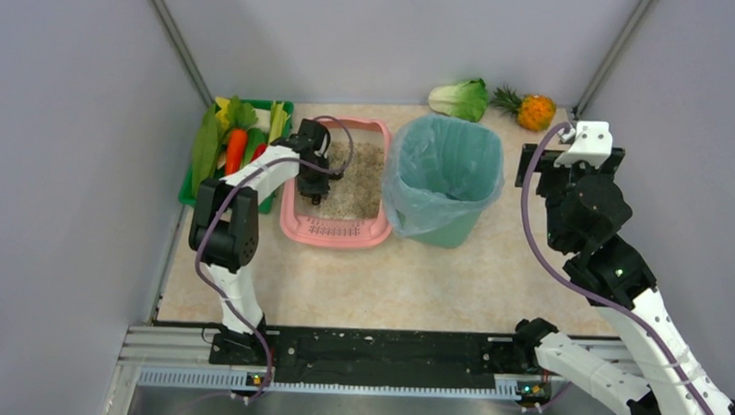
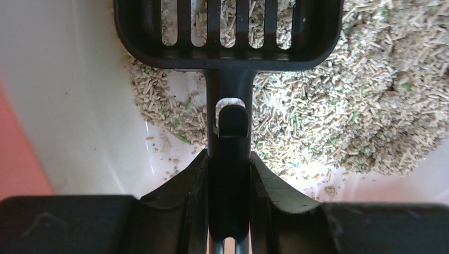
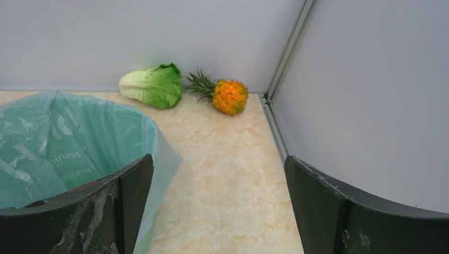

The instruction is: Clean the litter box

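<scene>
The pink litter box (image 1: 335,230) lies at the back left of the table, with grey-beige litter (image 1: 358,175) inside it. My left gripper (image 1: 315,180) hangs over the box's left side, shut on the handle of a black slotted scoop (image 2: 227,32). In the left wrist view my left gripper (image 2: 229,174) clamps that handle from both sides. The scoop head sits low over the litter (image 2: 344,106), and the bare pale floor of the box (image 2: 79,106) shows to its left. My right gripper (image 3: 218,161) stands open and empty above the table, right of the bin.
A teal bag-lined bin (image 1: 443,178) stands directly right of the box; its bag (image 3: 63,137) is close to my right gripper's left finger. A green crate of vegetables (image 1: 237,138) sits left of the box. A lettuce (image 1: 460,98) and a pineapple (image 1: 531,110) lie at the back wall.
</scene>
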Action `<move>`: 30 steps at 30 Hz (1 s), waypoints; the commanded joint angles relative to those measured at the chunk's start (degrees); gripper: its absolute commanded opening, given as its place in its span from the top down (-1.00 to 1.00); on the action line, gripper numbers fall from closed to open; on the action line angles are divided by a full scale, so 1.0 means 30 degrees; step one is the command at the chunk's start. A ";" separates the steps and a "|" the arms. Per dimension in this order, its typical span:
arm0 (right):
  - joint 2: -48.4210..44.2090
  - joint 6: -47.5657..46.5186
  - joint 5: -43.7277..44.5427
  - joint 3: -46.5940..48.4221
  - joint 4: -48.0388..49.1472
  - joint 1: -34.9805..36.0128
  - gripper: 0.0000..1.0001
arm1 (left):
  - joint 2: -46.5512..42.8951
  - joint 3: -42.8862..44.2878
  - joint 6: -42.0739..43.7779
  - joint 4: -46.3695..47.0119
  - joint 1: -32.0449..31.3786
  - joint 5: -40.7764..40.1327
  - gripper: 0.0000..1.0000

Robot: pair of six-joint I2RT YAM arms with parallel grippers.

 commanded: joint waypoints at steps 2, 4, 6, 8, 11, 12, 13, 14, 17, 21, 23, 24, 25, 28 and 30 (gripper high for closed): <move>-0.0543 0.0422 -0.0146 0.0303 0.0121 0.0121 -0.88 | -0.3219 -0.0423 0.0005 0.2179 0.0158 0.0253 1.00; -0.0653 0.0494 -0.0197 0.0314 0.0106 0.0121 -0.88 | -0.3866 -0.0504 0.0103 0.2239 0.0158 0.0286 1.00; -0.0735 0.0618 -0.0302 0.0331 0.0008 0.0124 -0.87 | -0.4436 -0.0827 0.0203 0.2536 0.0144 0.0328 1.00; -0.0805 0.0794 -0.0412 0.0408 -0.0097 0.0120 -0.87 | -0.4949 -0.1240 0.0293 0.3006 0.0130 0.0327 1.00; -0.0955 0.1033 -0.0523 0.0516 -0.0329 0.0107 -0.87 | -0.5586 -0.1903 0.0259 0.3552 0.0129 0.1106 1.00; -0.1028 0.1087 -0.0542 0.0532 -0.0411 0.0109 -0.88 | -0.5755 -0.2157 0.0246 0.3751 0.0137 0.1151 1.00; -0.1128 0.1159 -0.0540 0.0556 -0.0436 0.0135 -0.88 | -0.5974 -0.2474 0.0270 0.4003 0.0137 0.1212 1.00; -0.1211 0.1220 -0.0555 0.0552 -0.0508 0.0109 -0.88 | -0.6155 -0.2752 0.0295 0.4240 0.0127 0.1223 1.00; -0.1426 0.1447 -0.0586 0.0612 -0.0756 0.0130 -0.87 | -0.6608 -0.3759 0.0415 0.5017 0.0102 0.1399 1.00; -0.1580 0.1793 -0.0643 0.0695 -0.1043 0.0122 -0.88 | -0.7340 -0.5093 0.0660 0.6340 0.0029 0.1582 1.00; -0.1607 0.1914 -0.0688 0.0765 -0.1149 0.0111 -0.88 | -0.7788 -0.5809 0.0830 0.7049 -0.0028 0.1699 1.00; -0.1633 0.1958 -0.0701 0.0816 -0.1176 0.0120 -0.87 | -0.8232 -0.6212 0.0903 0.7436 -0.0066 0.1705 1.00; -0.1622 0.1990 -0.0710 0.0855 -0.1216 0.0118 -0.87 | -0.8576 -0.6603 0.0993 0.7862 -0.0097 0.1742 1.00; -0.1694 0.2094 -0.0722 0.0908 -0.1256 0.0118 -0.88 | -0.9843 -0.7956 0.1388 0.9313 -0.0134 0.1893 1.00; -0.1710 0.2179 -0.0747 0.0943 -0.1251 0.0140 -0.87 | -1.0692 -0.8788 0.1732 1.0340 -0.0162 0.2085 1.00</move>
